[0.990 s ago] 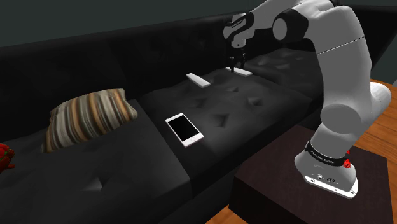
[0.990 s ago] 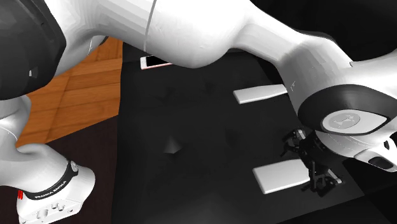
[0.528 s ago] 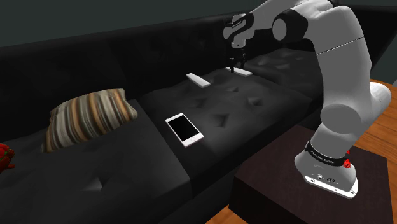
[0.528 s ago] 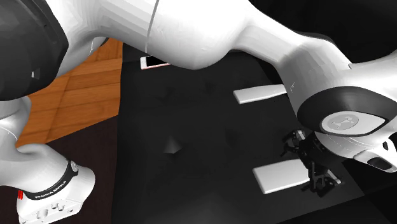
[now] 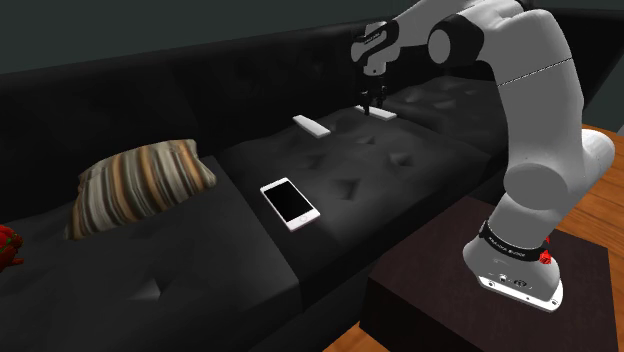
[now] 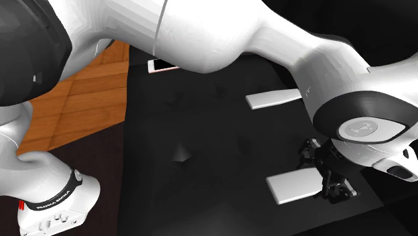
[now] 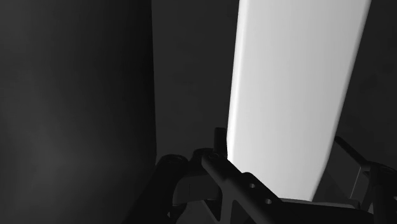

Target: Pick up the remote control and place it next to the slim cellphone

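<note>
From my console the arm (image 5: 540, 100) reaches over a black sofa (image 5: 400, 170) whose seat looks like tufted leather, with soft dimples and seams between the cushions. The claw (image 6: 336, 193) is down at the far side of the middle seat cushion, right at the end of the remote control (image 6: 295, 186), which is drawn as a plain white, flat, oblong slab with rounded edges and no buttons that I can make out. The remote lies flat on the upholstery. In the wrist view its smooth white face runs away from the claw along the dark leather. Whether the claw has closed on it or merely straddles it, I cannot tell.

A second white slab (image 5: 311, 127), narrower and just as featureless, lies on the middle seat cushion, apart from the remote. Nearer the front edge of that same cushion is the cellphone (image 5: 290, 203), a thin rectangle with a glossy black screen and a pale pinkish rim, well apart from the remote. Toward the shoulder view's left, a plump pillow (image 5: 135, 185) striped in brown, tan and grey leans against the backrest. The arm's stand (image 5: 430, 300) is a dark box on an orange plank floor (image 6: 74, 100).
</note>
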Robot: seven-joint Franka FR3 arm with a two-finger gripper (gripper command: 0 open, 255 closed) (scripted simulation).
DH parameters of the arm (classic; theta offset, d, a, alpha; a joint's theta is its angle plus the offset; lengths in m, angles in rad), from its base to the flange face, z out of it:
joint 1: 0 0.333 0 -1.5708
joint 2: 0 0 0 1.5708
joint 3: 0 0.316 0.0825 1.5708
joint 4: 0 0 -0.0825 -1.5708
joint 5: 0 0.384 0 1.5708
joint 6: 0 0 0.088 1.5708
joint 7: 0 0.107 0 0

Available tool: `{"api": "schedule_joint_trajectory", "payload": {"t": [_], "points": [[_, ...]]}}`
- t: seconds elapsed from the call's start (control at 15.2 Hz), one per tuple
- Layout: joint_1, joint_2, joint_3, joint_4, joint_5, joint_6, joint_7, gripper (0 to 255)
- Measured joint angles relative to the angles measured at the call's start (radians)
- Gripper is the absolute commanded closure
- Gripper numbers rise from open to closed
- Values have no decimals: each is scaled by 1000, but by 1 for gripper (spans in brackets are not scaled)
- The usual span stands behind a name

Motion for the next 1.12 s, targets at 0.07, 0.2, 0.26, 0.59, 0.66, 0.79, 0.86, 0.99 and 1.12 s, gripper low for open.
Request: {"api": "schedule_joint_trajectory", "payload": {"t": [0.07, 0.2, 0.26, 0.59, 0.66, 0.79, 0.86, 0.99, 1.12], "points": [[0, 0, 0, 0, 0, 0, 0, 255], [1, -4, 0, 0, -1, -4, 1, 255], [0, -6, -1, 7, -2, -13, 0, 255], [1, -28, -5, 35, -8, -62, 5, 255], [2, -34, -6, 38, -10, -71, 4, 255], [0, -40, -8, 56, -11, -94, 4, 255], [0, -42, -8, 66, -12, -106, 6, 255], [-1, -50, -10, 85, -15, -132, 6, 255], [-3, -49, -10, 111, -15, -157, 8, 255]]}}
